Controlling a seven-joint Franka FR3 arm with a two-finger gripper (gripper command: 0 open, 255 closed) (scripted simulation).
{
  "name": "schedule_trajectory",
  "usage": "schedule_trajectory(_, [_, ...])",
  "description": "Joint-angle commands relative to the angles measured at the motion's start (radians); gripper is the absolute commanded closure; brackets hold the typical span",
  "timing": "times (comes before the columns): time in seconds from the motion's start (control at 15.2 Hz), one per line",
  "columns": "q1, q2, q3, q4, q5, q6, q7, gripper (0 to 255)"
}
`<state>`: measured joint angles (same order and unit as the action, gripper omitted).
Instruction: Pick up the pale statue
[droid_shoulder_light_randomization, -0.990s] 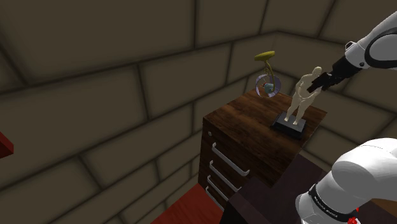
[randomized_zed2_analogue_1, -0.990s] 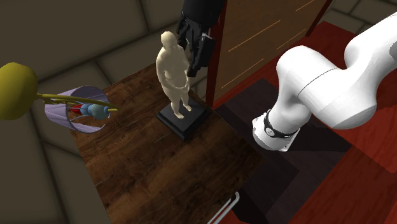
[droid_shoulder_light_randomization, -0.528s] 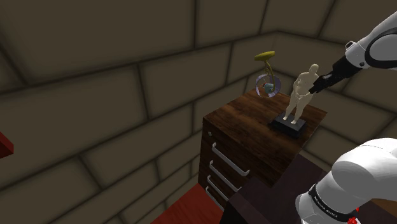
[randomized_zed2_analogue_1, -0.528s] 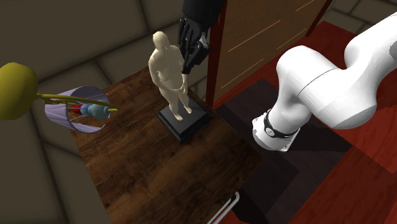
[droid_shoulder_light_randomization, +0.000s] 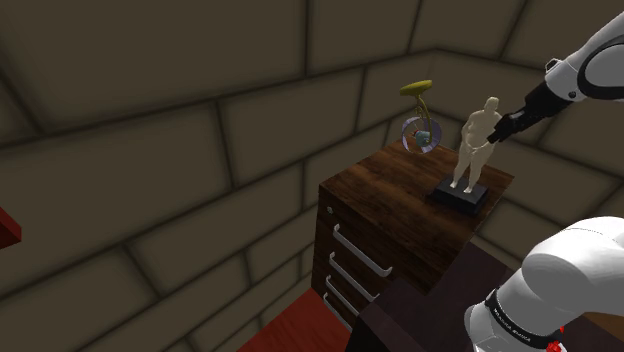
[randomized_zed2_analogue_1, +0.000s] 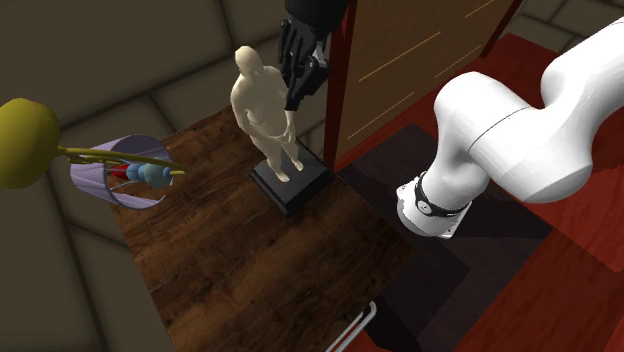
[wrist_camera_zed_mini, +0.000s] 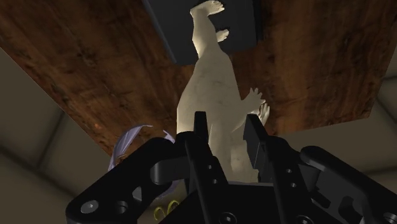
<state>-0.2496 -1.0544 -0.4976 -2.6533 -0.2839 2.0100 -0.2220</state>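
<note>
The pale statue (droid_shoulder_light_randomization: 476, 140) is a cream human figure on a dark square base, over the back right part of the dark wooden dresser top (droid_shoulder_light_randomization: 400, 190). My black gripper (droid_shoulder_light_randomization: 497, 133) is shut on its torso from behind. In the second exterior view the statue (randomized_zed2_analogue_1: 262, 105) leans slightly to that view's left, with the gripper (randomized_zed2_analogue_1: 297, 75) at its back and shoulder. Its base sits at or just above the wood; I cannot tell which. In the wrist view both fingers of the gripper (wrist_camera_zed_mini: 226, 124) clasp the statue (wrist_camera_zed_mini: 213, 83) at the upper torso.
A purple ring ornament with a yellow stem and cap (droid_shoulder_light_randomization: 420, 130) stands at the dresser's back corner, near the statue, and also shows in the second exterior view (randomized_zed2_analogue_1: 120, 170). Brick walls close in behind. The dresser has handled drawers (droid_shoulder_light_randomization: 350, 265) in front. The stand is beside it.
The statue has shifted slightly upward and leaned a little in the gripper's hold. The gripper has risen with it. The ornament has not moved.
</note>
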Motion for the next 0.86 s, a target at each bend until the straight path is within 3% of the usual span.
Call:
schedule_trajectory(0.0, [0.004, -0.002, 0.01, 0.026, 0.008, -0.026, 0.002, 255])
schedule_trajectory(0.79, [0.033, 0.028, 0.052, 0.172, 0.046, -0.14, 0.012, 255])
